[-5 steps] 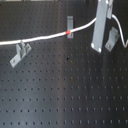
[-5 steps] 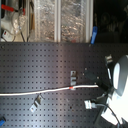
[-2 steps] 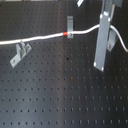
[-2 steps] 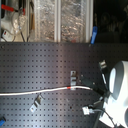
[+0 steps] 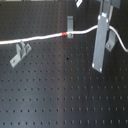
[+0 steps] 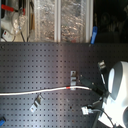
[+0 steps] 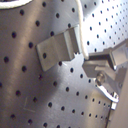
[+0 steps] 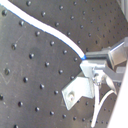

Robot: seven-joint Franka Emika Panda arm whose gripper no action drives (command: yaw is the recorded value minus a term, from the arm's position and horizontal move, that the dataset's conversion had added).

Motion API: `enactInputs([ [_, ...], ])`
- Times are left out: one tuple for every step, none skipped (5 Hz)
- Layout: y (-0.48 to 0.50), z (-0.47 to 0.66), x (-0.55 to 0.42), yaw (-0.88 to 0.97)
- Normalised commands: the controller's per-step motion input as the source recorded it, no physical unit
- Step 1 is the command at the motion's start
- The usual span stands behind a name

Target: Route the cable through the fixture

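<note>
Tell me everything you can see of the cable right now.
The cable is a thin white rope-like cord with one short red-orange band. In the first exterior view it runs from that view's left edge across the black perforated board, passes the metal clip at the band, rises to the gripper and loops down beyond. Whether it sits inside the clip is unclear.

- The cable (image 5: 45, 38) runs off the first exterior view's left edge, and its right end leaves that frame too.
- The gripper (image 8: 100, 67) is blurred in both wrist views; whether it grips is unclear.
</note>
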Motion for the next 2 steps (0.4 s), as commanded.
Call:
enactInputs([
  [0.001,0.16,0.006,0.0],
  [-0.05,0.12,-0.023,0.0],
])
